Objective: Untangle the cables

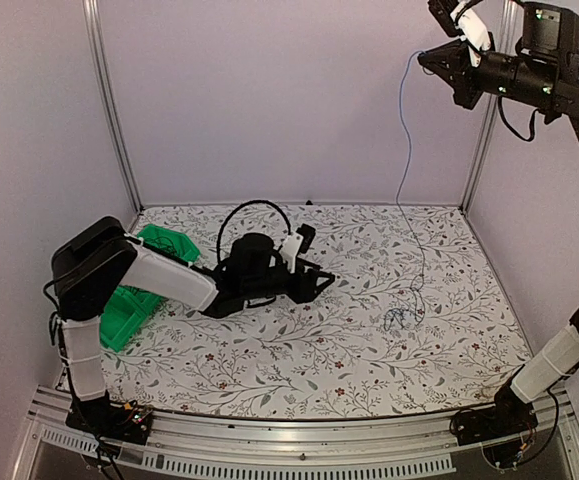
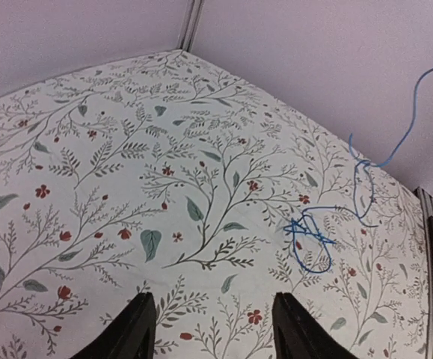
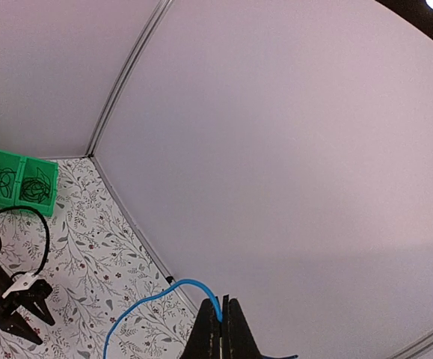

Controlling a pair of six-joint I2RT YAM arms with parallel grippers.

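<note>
A thin blue cable (image 1: 405,130) hangs from my right gripper (image 1: 427,58), which is raised high at the back right and shut on the cable's upper end (image 3: 217,307). The cable drops to the floral table, where its lower end lies in a small knotted tangle (image 1: 401,318) (image 2: 309,239). My left gripper (image 1: 324,280) sits low over the middle of the table, open with nothing between its fingers (image 2: 215,299). The tangle lies ahead of it and to its right. Dark cables (image 3: 3,179) lie coiled in the green bin.
A green compartmented bin (image 1: 134,300) stands at the table's left, partly hidden by my left arm. Metal frame posts (image 1: 109,110) and lilac walls close the back and sides. A metal rail (image 1: 299,435) runs along the front edge.
</note>
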